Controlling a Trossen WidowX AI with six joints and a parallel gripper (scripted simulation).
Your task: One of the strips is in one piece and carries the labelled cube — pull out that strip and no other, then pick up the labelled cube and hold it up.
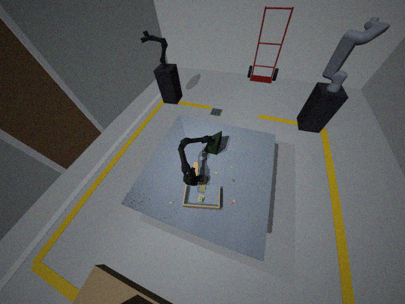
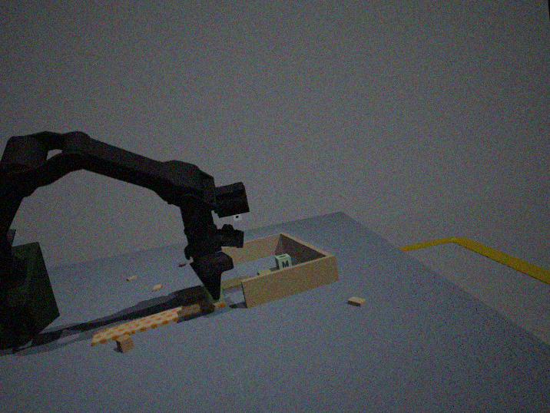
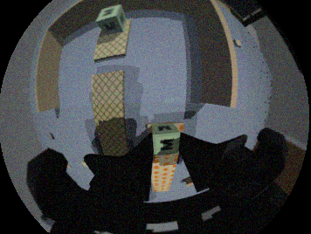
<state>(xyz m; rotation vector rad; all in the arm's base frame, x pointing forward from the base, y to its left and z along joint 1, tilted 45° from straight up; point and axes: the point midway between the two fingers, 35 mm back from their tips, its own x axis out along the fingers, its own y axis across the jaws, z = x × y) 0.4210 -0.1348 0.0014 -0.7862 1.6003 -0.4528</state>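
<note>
Pincer (image 2: pixel 214 293) clamped on pale green cube (image 3: pixel 165 137), low on orange strip (image 2: pixel 135 326) just left of tray (image 2: pixel 289 280). Second cube (image 2: pixel 283 261) inside tray.

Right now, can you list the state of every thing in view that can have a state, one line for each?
gripper: lowered to the table, shut on the labelled cube.
labelled cube: between the fingers, resting on the orange strip, not lifted.
orange strip: flat on the table, pulled out of the wooden frame.
second cube: inside the frame, on the olive strip, untouched.
olive strip: broken by a gap, not pulled out.
wooden frame: open on the arm's side.
</note>
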